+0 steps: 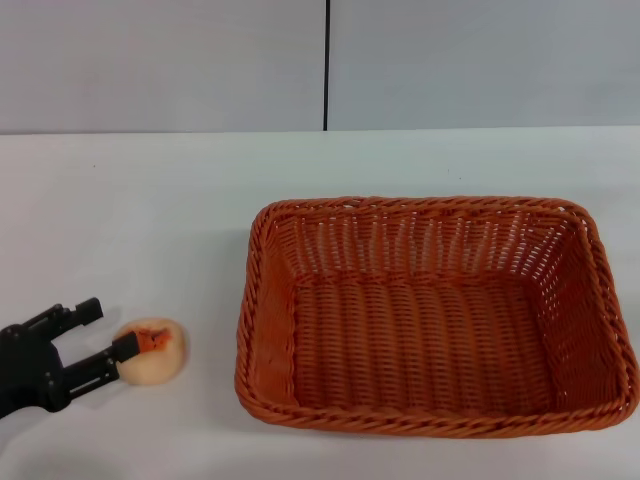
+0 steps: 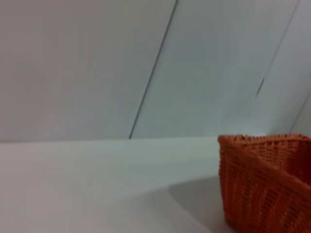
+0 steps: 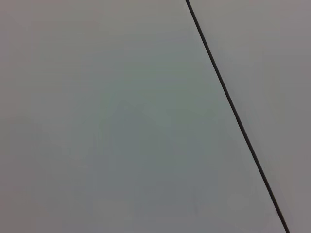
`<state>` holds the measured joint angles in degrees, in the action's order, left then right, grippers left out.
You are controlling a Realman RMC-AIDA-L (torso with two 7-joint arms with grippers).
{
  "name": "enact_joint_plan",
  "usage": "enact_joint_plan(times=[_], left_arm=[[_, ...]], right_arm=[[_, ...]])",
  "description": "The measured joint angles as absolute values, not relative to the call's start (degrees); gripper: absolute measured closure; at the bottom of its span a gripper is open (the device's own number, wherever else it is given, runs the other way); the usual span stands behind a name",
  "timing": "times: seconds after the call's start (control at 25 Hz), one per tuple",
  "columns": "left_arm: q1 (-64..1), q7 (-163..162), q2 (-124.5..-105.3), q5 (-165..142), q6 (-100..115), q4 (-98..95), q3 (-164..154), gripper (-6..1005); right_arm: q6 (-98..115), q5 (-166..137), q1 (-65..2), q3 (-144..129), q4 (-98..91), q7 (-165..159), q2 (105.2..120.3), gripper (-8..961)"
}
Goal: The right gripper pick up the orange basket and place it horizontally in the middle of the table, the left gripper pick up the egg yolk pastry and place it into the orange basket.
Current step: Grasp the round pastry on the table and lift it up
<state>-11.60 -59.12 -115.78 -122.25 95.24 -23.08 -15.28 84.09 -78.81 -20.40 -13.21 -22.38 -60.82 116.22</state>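
The orange basket [image 1: 430, 315] lies lengthwise across the white table [image 1: 150, 220], right of centre, and nothing is inside it. One corner of the orange basket [image 2: 265, 184] shows in the left wrist view. The egg yolk pastry [image 1: 152, 351] rests on the table at the front left, its orange-red patch facing up. My left gripper [image 1: 108, 332] is open at the pastry's left side, its near finger touching the pastry and its far finger apart from it. The right gripper is out of view.
A grey wall [image 1: 450, 60] with a dark vertical seam [image 1: 326, 65] stands behind the table. The right wrist view holds only that wall [image 3: 121, 121] and its seam [image 3: 233, 111]. Bare tabletop lies between the pastry and the basket.
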Motion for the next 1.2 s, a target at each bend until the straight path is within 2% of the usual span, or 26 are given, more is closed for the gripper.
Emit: enact_joint_plan(times=[0.28,0.72,0.92,1.2], left_arm=[[-11.74,-60.62,-115.97,-122.25,92.84,-23.08,-18.68,215],[-12.20,-59.73,-116.61,-122.25,92.21,-23.12,-20.03,268],[-12.76,-59.98,-116.84,-122.25,92.13,-23.12,-20.90,520],[-13.05,-60.14,-116.92,-122.26,92.12,-23.11,-21.04,707]], right_arm=[[84.09,-78.90,-20.47,-13.35,-22.31,-60.81,116.22,369],[84.09,-79.02,-20.22,-13.45,-22.23,-60.82,116.18,362],[84.11,-79.02,-20.32,-13.45,-22.23,-60.82,116.16,358],[84.12,-79.02,-20.39,-13.45,-22.24,-60.80,116.10,354]])
